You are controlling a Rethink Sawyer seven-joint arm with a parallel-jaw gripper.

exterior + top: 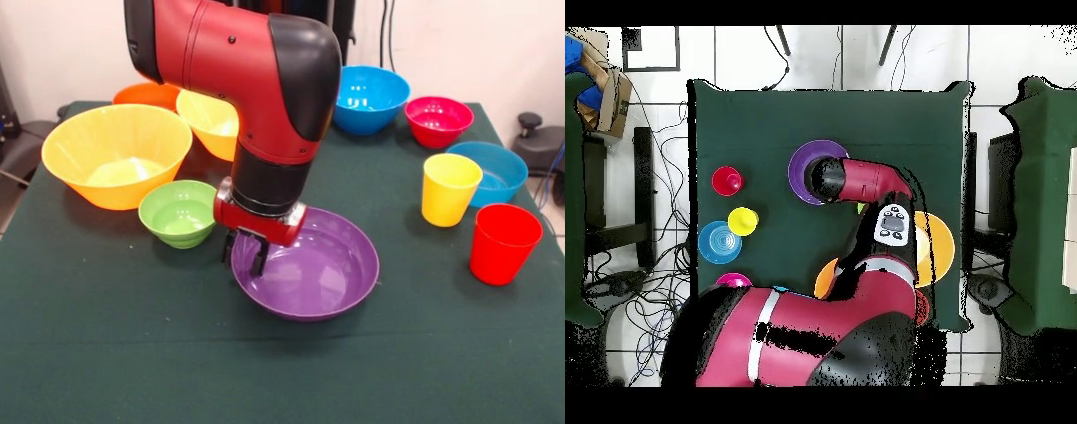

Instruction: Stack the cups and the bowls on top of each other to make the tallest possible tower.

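My gripper (244,253) hangs at the left rim of the wide purple bowl (322,265), fingers apart and open, one finger (228,246) outside the rim and the other over the bowl's inside. A small green bowl (179,212) sits just left of it. A large yellow-orange bowl (115,155) stands further left, with a second one (210,119) and an orange bowl (146,93) behind. On the right are a yellow cup (450,188), a red cup (503,243), two blue bowls (371,97) (496,172) and a pink-red bowl (439,119). All of them stand singly; no tower is in view. In the overhead view the arm hides the gripper beside the purple bowl (803,165).
A dark green cloth covers the table (132,353). The arm's red and black body (256,79) leans over the table's middle and hides part of the back bowls. Cables and chairs lie off the table's sides in the overhead view.
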